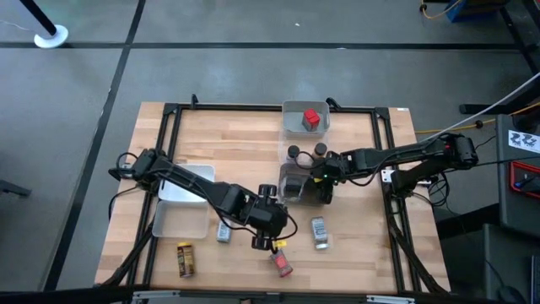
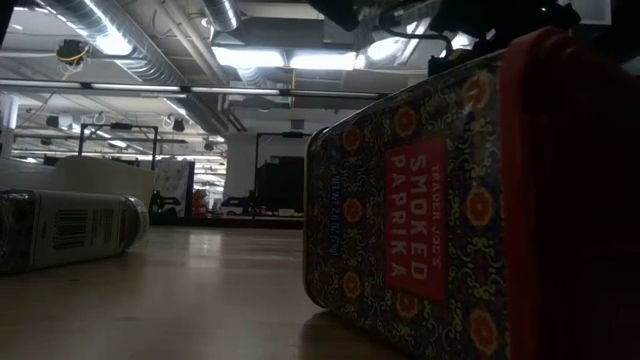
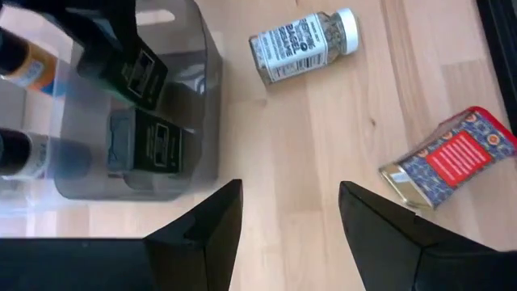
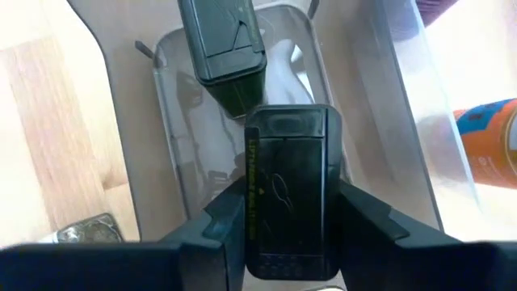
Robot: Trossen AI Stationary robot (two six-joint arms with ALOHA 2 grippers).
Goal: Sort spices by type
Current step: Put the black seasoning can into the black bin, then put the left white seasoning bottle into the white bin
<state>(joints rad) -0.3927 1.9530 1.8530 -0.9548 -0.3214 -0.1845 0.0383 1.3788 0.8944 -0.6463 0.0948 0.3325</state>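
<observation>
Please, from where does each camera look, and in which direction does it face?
High: above, facing down; both arms over wooden table.
Low: tabletop level, facing the room; red patterned paprika tin close.
Left wrist: open left end effector; same tin, label-wrapped clear jar.
Right wrist: right end effector holds dark green tin over clear plastic tray.

Spices, by position:
- Red box (image 1: pixel 311 118): in the far clear tray.
- Two round dark-lidded jars (image 1: pixel 307 152): side by side, next tray.
- Two dark green tins (image 4: pixel 291 190): in the smoky bin.
- Silver-grey jar (image 1: pixel 319 231): lying down.
- Paprika tin (image 1: pixel 282 266): lying at the bench's near edge.
- Yellow jar (image 1: pixel 185 259): lying near-left.
</observation>
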